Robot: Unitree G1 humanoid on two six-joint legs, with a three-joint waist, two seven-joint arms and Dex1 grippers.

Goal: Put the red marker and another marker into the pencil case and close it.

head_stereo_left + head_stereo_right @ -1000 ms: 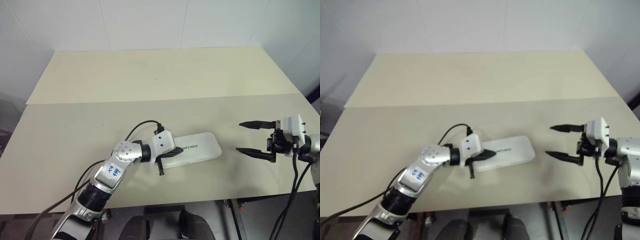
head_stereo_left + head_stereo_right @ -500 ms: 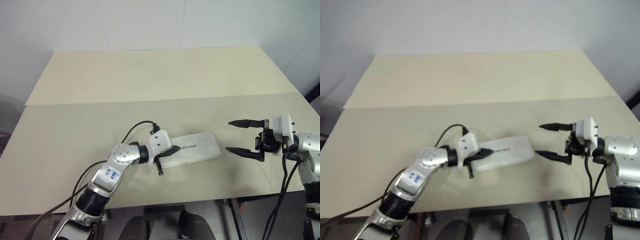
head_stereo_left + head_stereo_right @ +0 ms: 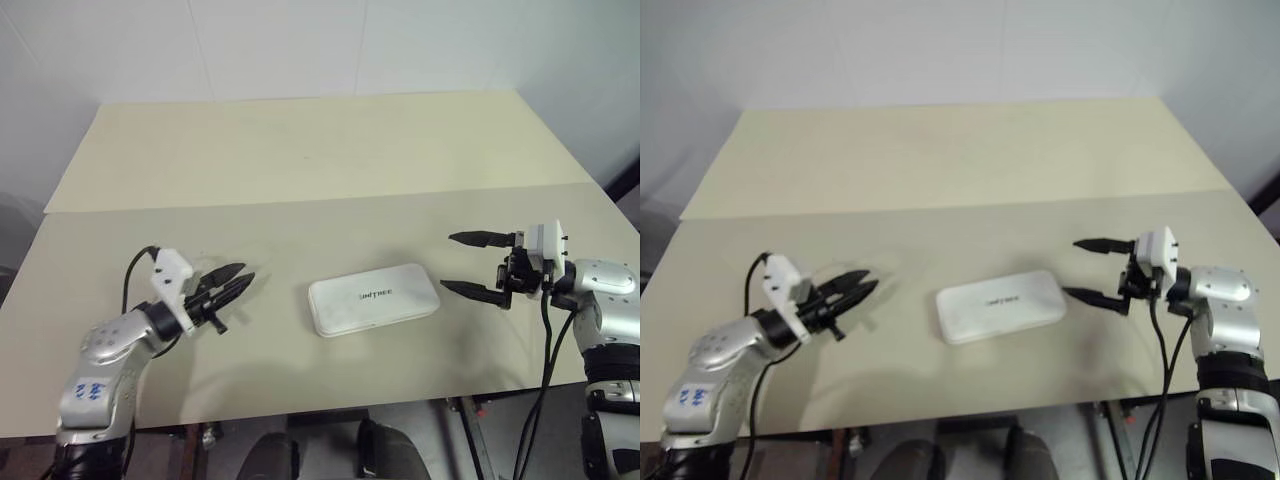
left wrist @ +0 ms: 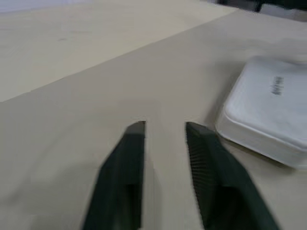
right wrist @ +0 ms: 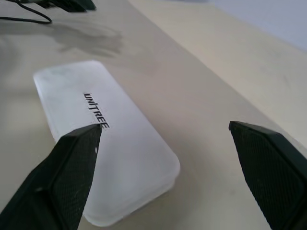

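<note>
Left eye view: one pencil case [image 3: 373, 299] is seen lying flat on a pale table [image 3: 300, 150], its white lid down and its dark printed logo facing up. One case, one table and two grippers are counted; no markers are seen lying anywhere on the table. Since the lid is shut and no marker is left outside, the task is judged to be essentially finished, though what lies inside the case cannot be checked through the lid. Little appears to be left beyond drawing both arms clear. To the left of the case, well apart from it, the left gripper [image 3: 234, 282] is held above the table with its tips aimed toward the case; its two black fingers [image 4: 125, 163] are parted by a narrow gap, and nothing is pinched between them. To the right of the case, near its right end but not touching it, the right gripper [image 3: 467, 264] is held with its fingers [image 5: 72, 158] spread wide and empty, pointed at the case. In the right wrist view the case is framed between those spread fingers, logo side up.
</note>
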